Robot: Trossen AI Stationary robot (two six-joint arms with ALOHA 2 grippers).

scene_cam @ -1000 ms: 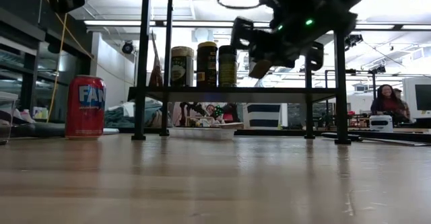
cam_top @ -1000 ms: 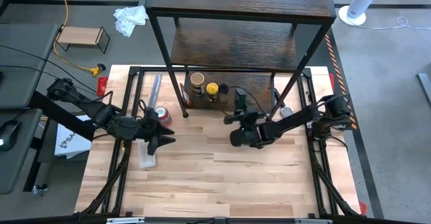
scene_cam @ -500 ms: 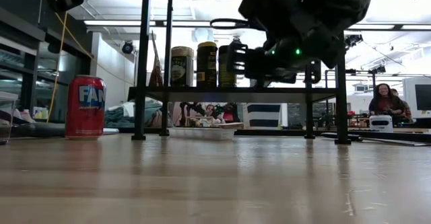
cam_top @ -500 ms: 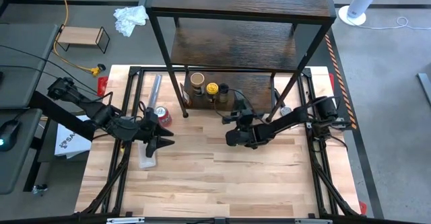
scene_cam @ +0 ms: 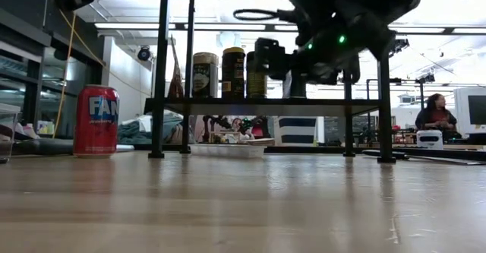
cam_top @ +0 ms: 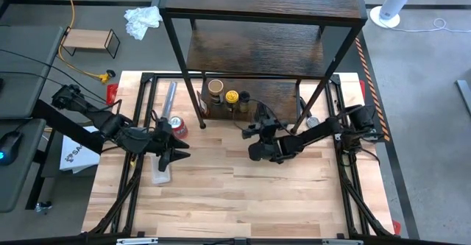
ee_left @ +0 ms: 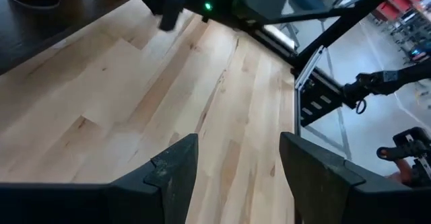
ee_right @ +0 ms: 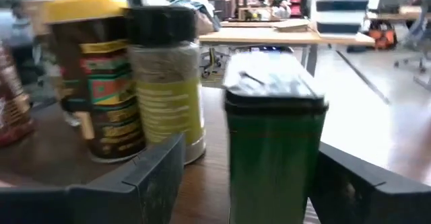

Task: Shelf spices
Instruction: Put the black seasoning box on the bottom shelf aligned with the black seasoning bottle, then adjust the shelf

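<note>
My right gripper [ee_right: 249, 148] is open at the dark shelf's lowest board [ee_right: 202, 177]. Its fingers stand on either side of the small dark green-black box [ee_right: 275, 136], with a gap showing on one side. The box stands upright on that board next to the dark-lidded jar [ee_right: 165, 83] and the yellow-lidded jar [ee_right: 94, 76]. In the low view the three jars [scene_cam: 233, 72] line the board [scene_cam: 228, 105], and the box [scene_cam: 294, 84] stands beside them under the right gripper [scene_cam: 304, 52]. My left gripper [ee_left: 236, 177] is open and waits over the table near the red can [cam_top: 176, 126].
The shelf's thin black legs [scene_cam: 160, 71] stand on the table's far part, with its upper boards [cam_top: 265, 2] overhead. A clear plastic box [cam_top: 160, 173] lies under the left gripper [cam_top: 176, 153]. Bare wood [cam_top: 243, 201] fills the near half. A person [scene_cam: 437, 110] sits far behind.
The right gripper lowered the tilted box onto the shelf's lowest board and opened. The box now stands upright on the board beside the jars.
</note>
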